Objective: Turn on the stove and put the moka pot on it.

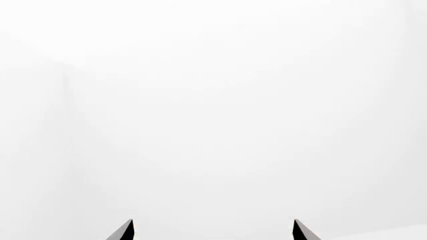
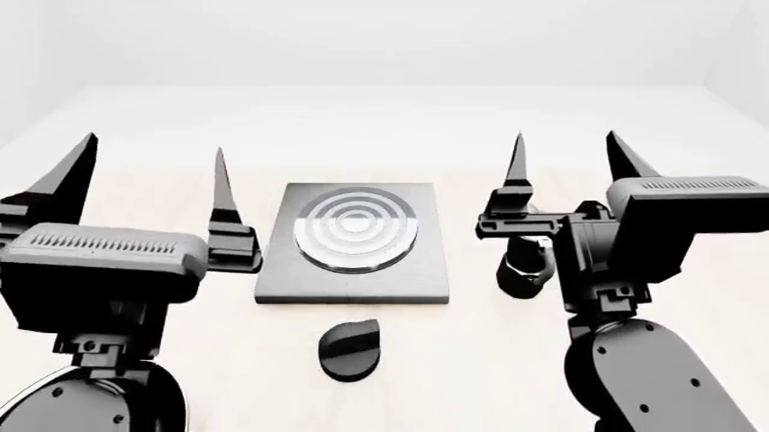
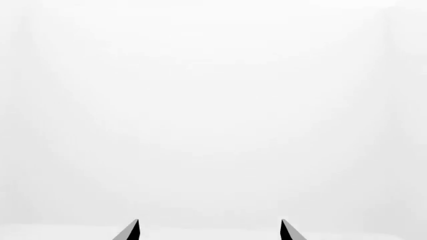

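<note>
In the head view the stove (image 2: 355,243) is a flat grey slab with raised rings, lying mid-table. Its round black knob (image 2: 349,346) sits just in front of it. The moka pot (image 2: 527,261) stands to the stove's right, mostly hidden behind my right arm. My left gripper (image 2: 150,153) is raised left of the stove, open and empty. My right gripper (image 2: 565,139) is raised above the moka pot, open and empty. Both wrist views show only fingertips, left gripper (image 1: 213,229) and right gripper (image 3: 209,229), against white wall.
The pale wooden table (image 2: 481,360) spreads around the stove, with white walls behind. My two arms fill the lower corners of the head view.
</note>
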Robot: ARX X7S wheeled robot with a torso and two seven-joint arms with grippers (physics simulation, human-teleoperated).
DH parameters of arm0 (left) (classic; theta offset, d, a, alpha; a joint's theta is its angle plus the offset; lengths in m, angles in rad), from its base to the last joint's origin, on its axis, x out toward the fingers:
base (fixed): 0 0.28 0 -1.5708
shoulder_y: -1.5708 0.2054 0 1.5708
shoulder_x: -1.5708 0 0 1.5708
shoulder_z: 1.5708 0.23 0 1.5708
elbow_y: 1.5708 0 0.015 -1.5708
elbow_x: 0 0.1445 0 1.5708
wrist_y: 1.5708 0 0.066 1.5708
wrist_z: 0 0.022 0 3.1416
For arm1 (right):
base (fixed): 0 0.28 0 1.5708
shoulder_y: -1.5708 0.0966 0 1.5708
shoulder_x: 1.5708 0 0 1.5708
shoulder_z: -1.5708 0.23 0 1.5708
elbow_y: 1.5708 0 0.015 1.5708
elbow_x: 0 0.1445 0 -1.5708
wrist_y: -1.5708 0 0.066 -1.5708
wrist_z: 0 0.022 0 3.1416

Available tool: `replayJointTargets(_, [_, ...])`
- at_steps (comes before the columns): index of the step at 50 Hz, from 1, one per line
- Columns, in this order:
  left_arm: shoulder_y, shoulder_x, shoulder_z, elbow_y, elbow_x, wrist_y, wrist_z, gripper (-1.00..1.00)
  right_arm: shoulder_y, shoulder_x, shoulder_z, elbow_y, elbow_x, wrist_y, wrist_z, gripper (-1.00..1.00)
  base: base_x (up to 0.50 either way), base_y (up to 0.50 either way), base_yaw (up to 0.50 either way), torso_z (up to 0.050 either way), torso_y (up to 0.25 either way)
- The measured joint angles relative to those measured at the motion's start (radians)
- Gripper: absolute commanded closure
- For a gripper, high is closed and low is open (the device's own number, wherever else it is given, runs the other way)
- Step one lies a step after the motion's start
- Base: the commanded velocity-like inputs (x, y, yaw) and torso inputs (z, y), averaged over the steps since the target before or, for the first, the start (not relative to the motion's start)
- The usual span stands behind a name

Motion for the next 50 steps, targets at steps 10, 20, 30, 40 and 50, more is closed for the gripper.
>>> replayJointTargets(10, [0.029,-0.018,-0.017,0.051,0.034,0.039,-0.023,-1.0,-0.038,0.012,0.011,0.096,-0.019,-0.056,-0.014,-1.0,0.0,0.0,0.0,0.0,0.0])
replayJointTargets(20, [0.055,-0.023,-0.021,0.066,0.051,0.075,-0.034,-1.0,-0.087,0.016,0.022,0.174,-0.034,-0.116,-0.023,-1.0,0.0,0.0,0.0,0.0,0.0])
replayJointTargets(30, [0.064,-0.022,-0.02,0.069,0.057,0.093,-0.04,-1.0,-0.123,0.01,0.022,0.274,-0.051,-0.184,-0.036,-1.0,0.0,0.0,0.0,0.0,0.0])
replayJointTargets(40, [0.06,-0.019,-0.015,0.067,0.057,0.1,-0.042,-1.0,-0.143,-0.004,0.019,0.383,-0.068,-0.25,-0.048,-1.0,0.0,0.0,0.0,0.0,0.0])
replayJointTargets(50, [0.058,-0.018,-0.01,0.066,0.057,0.106,-0.042,-1.0,-0.159,-0.021,0.011,0.478,-0.085,-0.308,-0.057,-1.0,0.0,0.0,0.0,0.0,0.0])
